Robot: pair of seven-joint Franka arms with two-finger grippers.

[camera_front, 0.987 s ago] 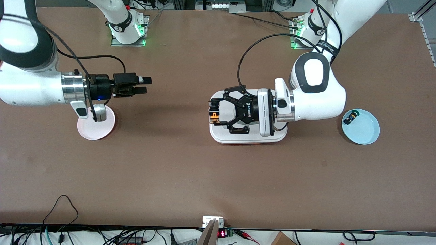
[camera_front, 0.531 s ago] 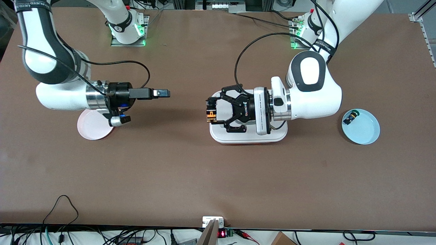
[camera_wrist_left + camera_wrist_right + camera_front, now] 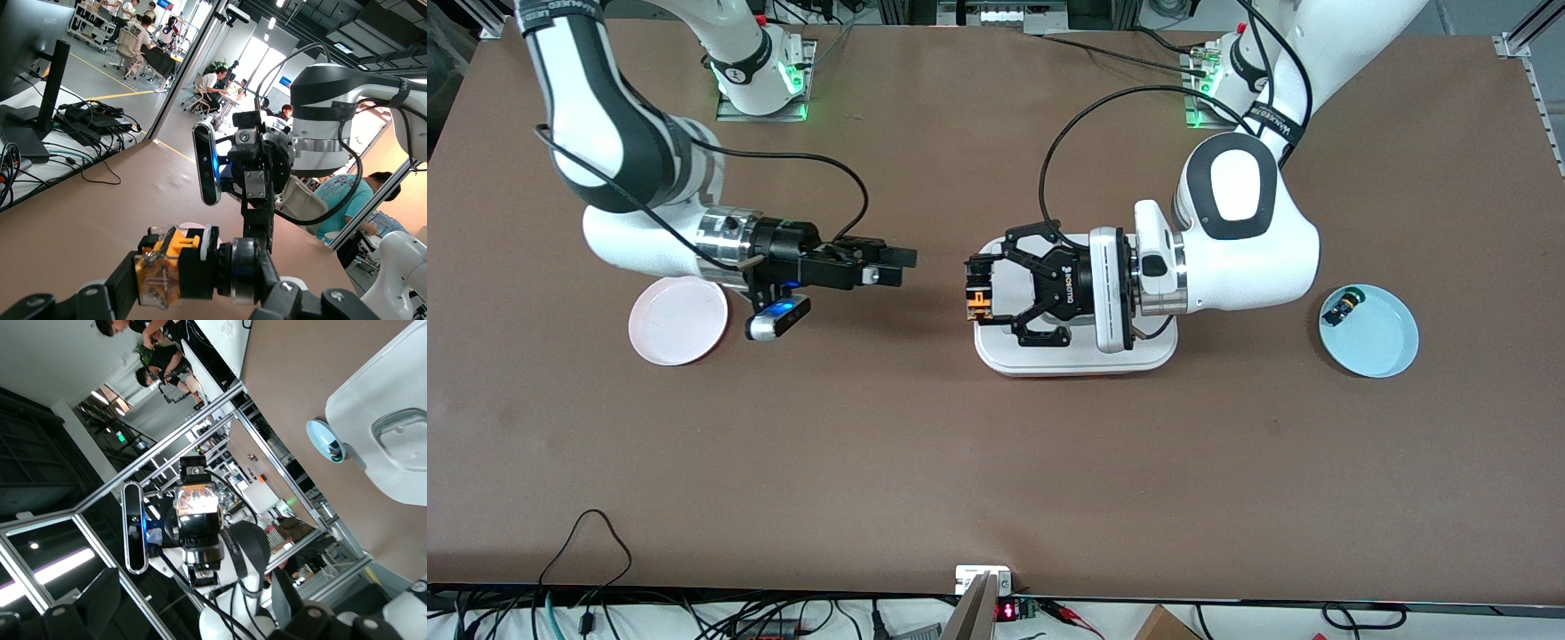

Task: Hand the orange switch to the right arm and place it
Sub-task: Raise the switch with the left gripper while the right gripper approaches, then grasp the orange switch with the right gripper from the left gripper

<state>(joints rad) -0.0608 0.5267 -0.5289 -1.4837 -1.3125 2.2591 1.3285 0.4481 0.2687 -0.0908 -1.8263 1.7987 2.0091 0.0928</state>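
A handover was caught mid-approach above the brown worktop (image 3: 996,462). At the right arm's end, a pink dish (image 3: 678,320) lay bare, judged the likely place for the set-down, though that could not be confirmed. Just beside it, the right end effector (image 3: 903,263) was held level and pointed toward the middle of the worktop; it was spread. Open air was seen between it and the left end effector (image 3: 978,298), which was clamped on the orange switch (image 3: 980,302) above the edge of a white tray (image 3: 1076,360). In the left wrist view the orange switch (image 3: 175,267) was shown pinched lengthwise, its middle left free. The next move was judged to call for a straight closing of that gap and a grip on the exposed middle before release. Room was ample around both arms. Toward the left arm's end, a green-capped switch (image 3: 1345,307) rested in a blue dish (image 3: 1383,351), well apart.
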